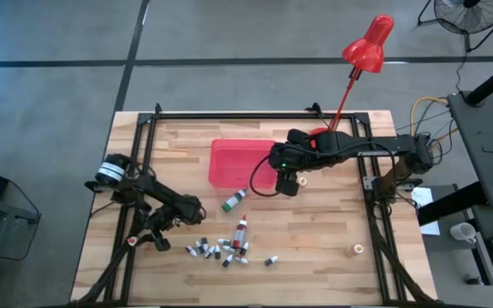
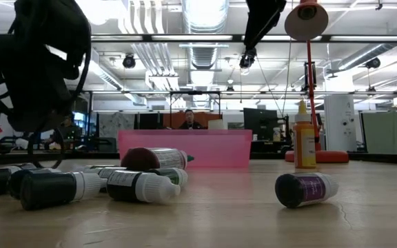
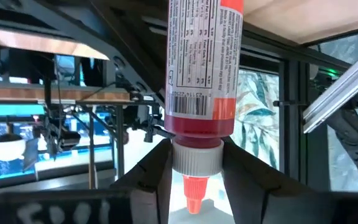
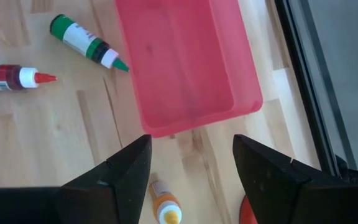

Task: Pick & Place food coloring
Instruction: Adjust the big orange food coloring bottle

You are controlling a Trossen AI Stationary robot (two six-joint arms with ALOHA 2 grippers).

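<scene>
Left wrist view puts the left gripper (image 3: 196, 169) right at the work. Its fingers (image 3: 151, 180) are partly closed and press from both sides on the white collar of a red tube (image 3: 201, 56). The tube's long axis runs straight out away from them, with the red nozzle pointing back toward the wrist. It looks like a firm hold, though the room behind it gives no clue how high it is off the table.

In the high view this arm sits at lower left, and the red tray (image 1: 229, 154) lies up and to the right of it, at centre frame. That direction is what the coming carry turns on.

Between arm and tray lie a green tube (image 1: 234, 201), slanted just off the tray's lower edge, and a second red tube (image 1: 241, 228) below it. A scatter of white-capped vials (image 1: 216, 250) sits further down (all loose on the wood, none in the tray, which looks bare inside).

The right gripper (image 4: 191, 168) is the nearer one to the tray. It hangs at the tray's lower right corner with its jaws wide apart and nothing between them, and an orange bottle (image 2: 304, 141) stands upright beneath it. I judge that arm the main thing in the way. A red lamp (image 1: 368, 43) rises at upper right, well clear.
</scene>
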